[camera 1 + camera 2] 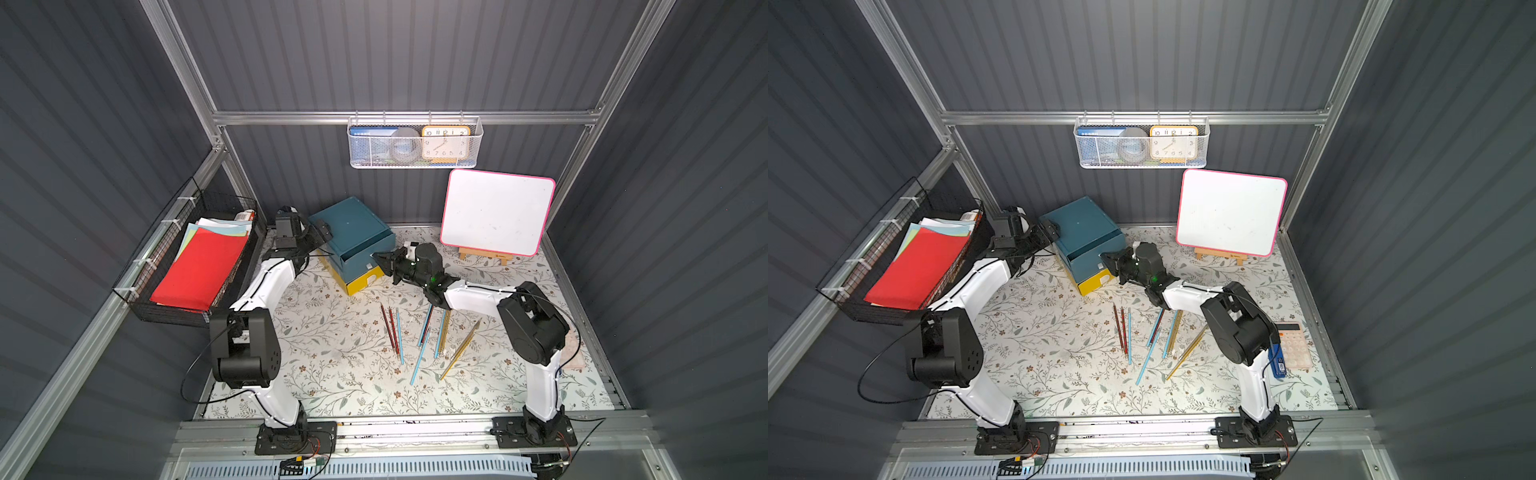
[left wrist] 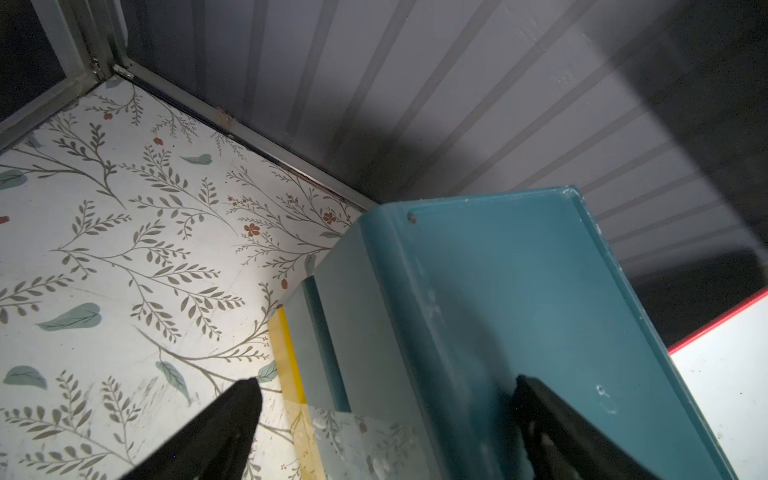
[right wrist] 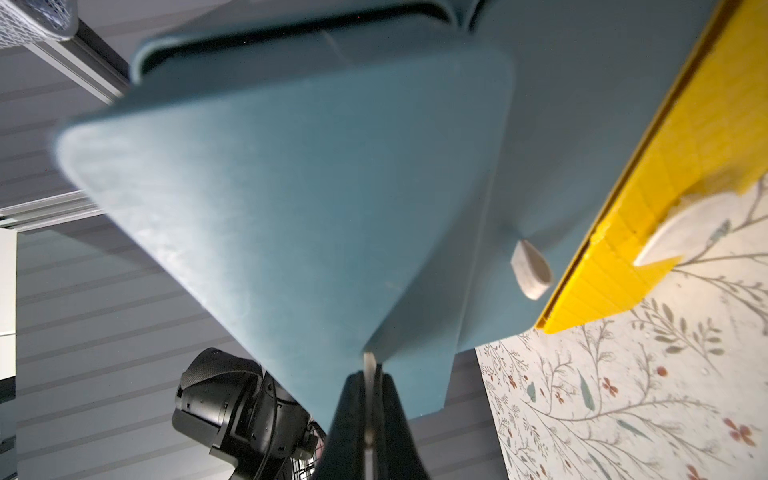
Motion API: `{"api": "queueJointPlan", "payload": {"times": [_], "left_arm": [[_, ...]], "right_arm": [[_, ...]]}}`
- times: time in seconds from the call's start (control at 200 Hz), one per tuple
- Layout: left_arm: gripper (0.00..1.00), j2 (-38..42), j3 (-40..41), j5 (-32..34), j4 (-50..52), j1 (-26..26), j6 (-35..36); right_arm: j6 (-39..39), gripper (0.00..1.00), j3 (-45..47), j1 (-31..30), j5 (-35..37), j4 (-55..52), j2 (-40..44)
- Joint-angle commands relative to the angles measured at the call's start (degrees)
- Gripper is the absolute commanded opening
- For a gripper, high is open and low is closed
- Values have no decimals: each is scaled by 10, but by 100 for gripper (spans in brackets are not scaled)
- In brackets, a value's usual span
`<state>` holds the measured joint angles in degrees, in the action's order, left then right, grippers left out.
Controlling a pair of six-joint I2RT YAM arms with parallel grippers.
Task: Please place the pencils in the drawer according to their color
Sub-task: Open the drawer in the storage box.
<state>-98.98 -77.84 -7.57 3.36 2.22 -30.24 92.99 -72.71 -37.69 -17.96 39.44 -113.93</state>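
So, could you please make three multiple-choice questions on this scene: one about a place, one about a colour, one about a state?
1. Where do the pencils lie?
A. on the table, in front of the drawer box
B. on top of the drawer box
C. inside the drawer box

2. What colour is the lowest drawer?
A. teal
B. yellow
C. red

3. How is the right tool?
A. open, above the pencils
B. shut on a pencil
C. shut on the white pull tab of the top drawer

Answers:
1 A, as both top views show them loose on the flowered surface between the arms.
2 B, as its front is bright yellow under the two teal ones.
3 C, as the right wrist view shows the thin tab pinched between the closed jaws.
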Motion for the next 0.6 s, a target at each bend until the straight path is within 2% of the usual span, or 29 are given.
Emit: {"api": "queueJointPlan", "payload": {"times": [0.0, 0.59], "left_arm": [[100, -9, 11, -5, 2, -1, 0], [100, -15, 11, -9, -6, -1, -4]], "right_arm": [[-3, 0, 27, -6, 0, 26, 34], [3, 0, 150, -19, 3, 38, 121]]}}
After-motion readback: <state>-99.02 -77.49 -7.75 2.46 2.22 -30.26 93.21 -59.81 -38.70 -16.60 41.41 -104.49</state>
